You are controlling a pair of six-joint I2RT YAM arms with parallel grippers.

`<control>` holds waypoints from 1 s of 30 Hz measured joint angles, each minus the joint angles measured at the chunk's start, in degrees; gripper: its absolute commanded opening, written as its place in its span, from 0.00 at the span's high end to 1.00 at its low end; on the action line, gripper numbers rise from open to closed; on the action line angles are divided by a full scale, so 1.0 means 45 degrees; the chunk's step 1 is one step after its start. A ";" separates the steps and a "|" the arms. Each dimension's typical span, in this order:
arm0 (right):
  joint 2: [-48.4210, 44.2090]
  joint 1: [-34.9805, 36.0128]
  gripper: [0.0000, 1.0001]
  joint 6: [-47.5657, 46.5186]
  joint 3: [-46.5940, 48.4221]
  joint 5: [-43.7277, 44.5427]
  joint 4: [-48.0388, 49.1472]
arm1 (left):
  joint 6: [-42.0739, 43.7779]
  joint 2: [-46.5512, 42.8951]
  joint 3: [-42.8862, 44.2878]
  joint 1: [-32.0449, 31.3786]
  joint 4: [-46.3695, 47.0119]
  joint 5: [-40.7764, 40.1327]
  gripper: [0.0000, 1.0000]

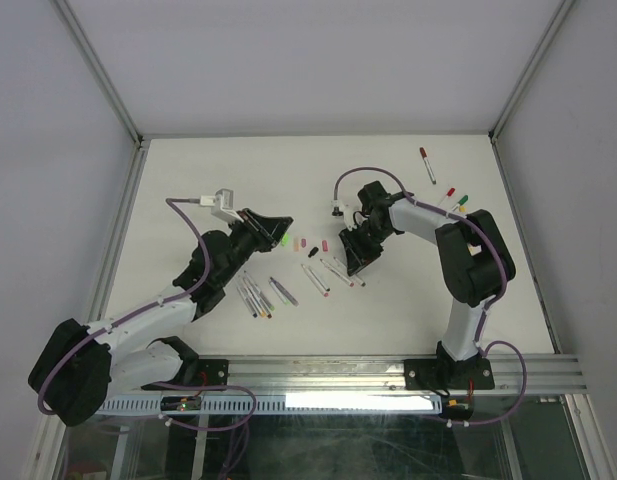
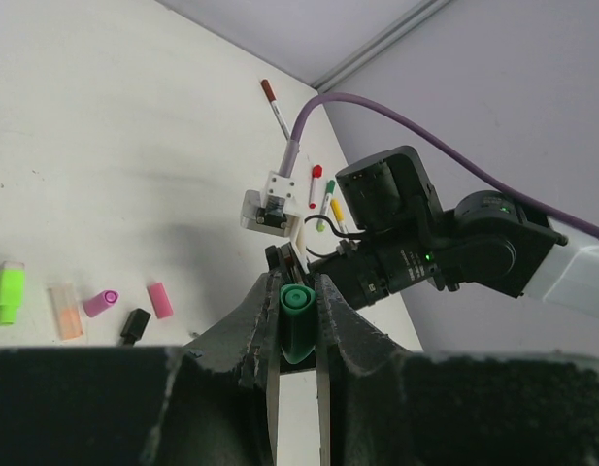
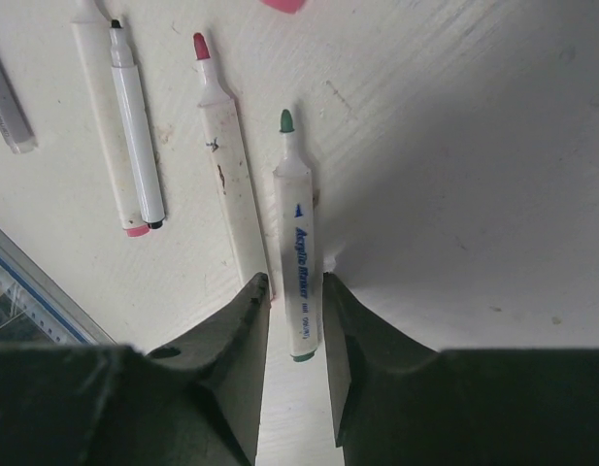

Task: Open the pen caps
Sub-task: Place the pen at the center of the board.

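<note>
My left gripper (image 2: 297,289) is shut on a dark green pen cap (image 2: 297,322), held above the table; in the top view it (image 1: 276,233) sits left of centre. Loose caps lie on the table: lime green (image 2: 8,291), pale orange (image 2: 66,312), magenta (image 2: 100,302), black (image 2: 135,325) and pink (image 2: 159,299). My right gripper (image 3: 294,283) is open, its jaws low on either side of an uncapped green-tipped pen barrel (image 3: 297,243) that lies on the table, with a gap on each side. In the top view the right gripper (image 1: 350,262) is right of centre.
Uncapped barrels lie beside the green-tipped one: a red-tipped one (image 3: 224,184) and a black-tipped one (image 3: 139,146). More barrels lie near the left arm (image 1: 256,297). Capped pens lie at the back right: dark red (image 1: 427,165), red (image 1: 450,192), green (image 1: 461,200).
</note>
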 measured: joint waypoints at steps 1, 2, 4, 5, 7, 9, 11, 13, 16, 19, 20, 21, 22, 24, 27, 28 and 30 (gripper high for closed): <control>0.0005 0.0000 0.68 0.0000 0.0005 0.0000 -0.0005 | 0.0000 0.0000 -0.0005 -0.0087 0.0000 -0.0063 1.00; 0.0005 0.0000 0.68 0.0000 0.0005 0.0000 -0.0005 | 0.0000 0.0000 -0.0005 -0.0146 -0.0005 -0.0083 1.00; 0.0005 0.0000 0.67 -0.0005 0.0010 -0.0015 -0.0010 | 0.0000 0.0000 -0.0005 -0.0248 -0.0005 -0.0117 1.00; 0.0005 0.0000 0.67 -0.0005 0.0010 -0.0024 -0.0015 | 0.0000 0.0000 -0.0015 -0.0301 -0.0005 -0.0160 1.00; 0.0005 0.0000 0.65 -0.0019 0.0039 -0.0063 -0.0049 | 0.0005 0.0000 -0.0063 -0.0466 -0.0010 -0.0325 1.00; 0.0005 -0.0024 0.64 -0.0044 0.0053 -0.0083 -0.0063 | 0.0000 0.0000 -0.0136 -0.0641 -0.0015 -0.0408 1.00; 0.0000 -0.0102 0.63 -0.0087 0.0058 -0.0160 -0.0063 | -0.0005 0.0019 -0.0165 -0.0816 -0.0034 -0.0442 1.00; -0.0019 -0.0262 0.63 -0.0146 0.0058 -0.0301 -0.0063 | 0.0000 0.0068 -0.0165 -0.0996 -0.0044 -0.0457 1.00; -0.0204 -0.0617 0.63 -0.0253 0.0058 -0.0549 -0.0102 | 0.0000 0.0243 -0.0165 -0.1277 -0.0044 -0.0549 1.00; -0.0573 -0.0962 0.63 -0.0393 0.0058 -0.0840 -0.0131 | 0.0010 0.0544 -0.0165 -0.1564 -0.0058 -0.0729 1.00; -0.0729 -0.1098 0.63 -0.0447 0.0058 -0.0942 -0.0136 | 0.0000 0.0665 -0.0165 -0.1690 -0.0068 -0.0758 1.00; -0.0835 -0.1185 0.63 -0.0476 0.0058 -0.1025 -0.0141 | 0.0010 0.0801 -0.0160 -0.1821 -0.0078 -0.0797 1.00; -0.0971 -0.1302 0.63 -0.0515 0.0058 -0.1107 -0.0141 | 0.0010 0.0933 -0.0155 -0.1957 -0.0102 -0.0850 1.00; -0.1175 -0.1496 0.63 -0.0568 0.0058 -0.1219 -0.0146 | 0.0024 0.1287 -0.0049 -0.2302 -0.0296 -0.1117 1.00; -0.1404 -0.1802 0.63 -0.0665 0.0058 -0.1452 -0.0146 | 0.0112 0.1870 0.0369 -0.2890 -0.0801 -0.1583 1.00; -0.1462 -0.1957 0.63 -0.0690 0.0058 -0.1511 -0.0146 | 0.0131 0.2059 0.0549 -0.3084 -0.0947 -0.1763 1.00; -0.1549 -0.2244 0.64 -0.0729 0.0063 -0.1593 -0.0146 | 0.0223 0.2487 0.1005 -0.3512 -0.1258 -0.2171 1.00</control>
